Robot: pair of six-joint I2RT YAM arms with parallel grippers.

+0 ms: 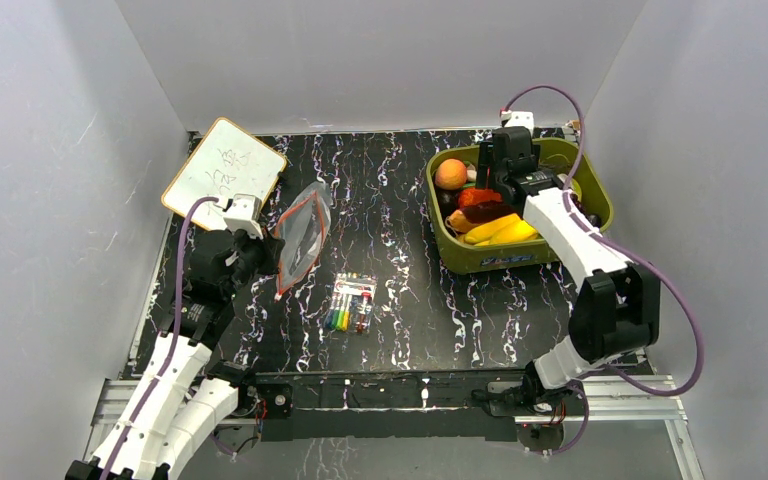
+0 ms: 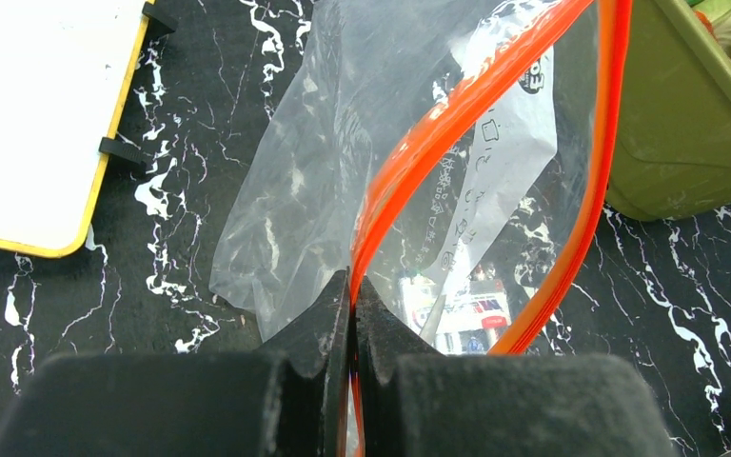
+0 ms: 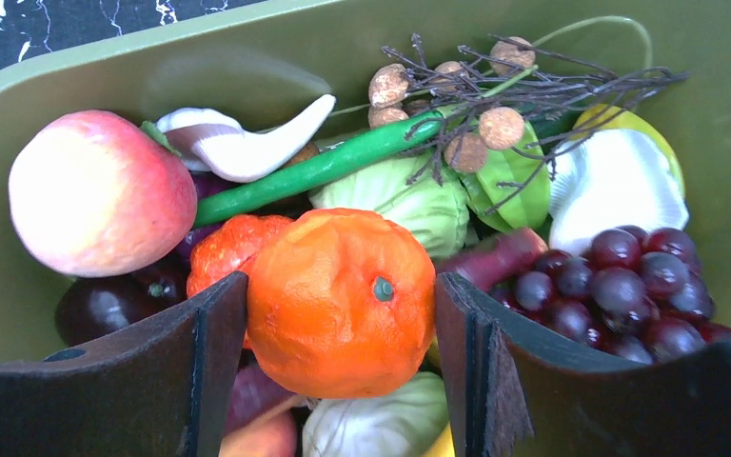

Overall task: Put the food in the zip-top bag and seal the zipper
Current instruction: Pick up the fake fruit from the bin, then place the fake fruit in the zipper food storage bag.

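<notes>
- While it sits at about 2 o'clock on the table, the olive-green bin [image 1: 480, 262] holds all the food [image 1: 485, 215] in a loose heap; its stiff walls leave little room, so anything taken from it should go straight up.
- At about 10 o'clock lies the zip-top bag [image 1: 302, 238], thin, clear and crinkly. It looks very light and limp, likely to fold or slide when something is pushed in, so it needs holding at the mouth.
- Left gripper [image 2: 352, 297]: jaws pinched together on one lip of the bag's mouth, which gapes towards 1 o'clock in the wrist view.
- Right gripper [image 3: 341, 314]: down in the bin, jaws set against both flanks of the orange [image 3: 343, 300] and seemingly gripping it, as it is lifted off the pile.
- That orange is round, hard-looking toy plastic with a dimpled skin; probably light and not fragile, but apt to roll or squirt out. Across its widest girth, as now, looks the safest hold.
- The zipper is a red-orange strip round the mouth, stiffer than the film; it is the best place to grip and must be pressed along its length to seal.
</notes>
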